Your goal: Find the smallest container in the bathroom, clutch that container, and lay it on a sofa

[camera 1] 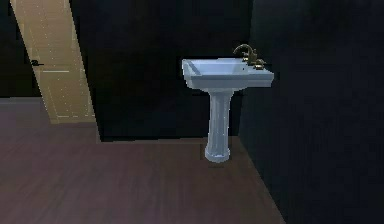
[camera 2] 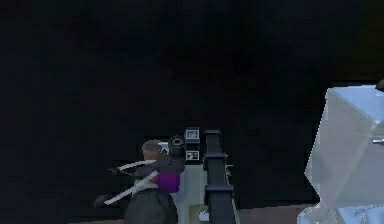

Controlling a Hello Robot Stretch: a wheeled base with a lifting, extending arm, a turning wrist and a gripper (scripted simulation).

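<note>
My arm point(camera 2: 216, 185) rises as a dark bar from the arm side view's bottom edge, with two white marker squares point(camera 2: 191, 135) at its far end. Left of them is the gripper point(camera 2: 113, 185), its pale thin fingers point(camera 2: 130, 167) pointing toward the view's left against a dark wall. A small purple thing point(camera 2: 168, 182) and a brownish blob point(camera 2: 153, 150) sit close by the gripper's body. I cannot tell whether the gripper holds anything. No container is clearly made out.
A white pedestal sink point(camera 1: 226, 75) with a brass tap point(camera 1: 250, 54) stands against a dark wall ahead. A beige door point(camera 1: 55, 60) is at the forward view's left. Dark wood floor point(camera 1: 120, 180) lies between. A white boxy fixture point(camera 2: 350, 150) stands at the arm side view's right.
</note>
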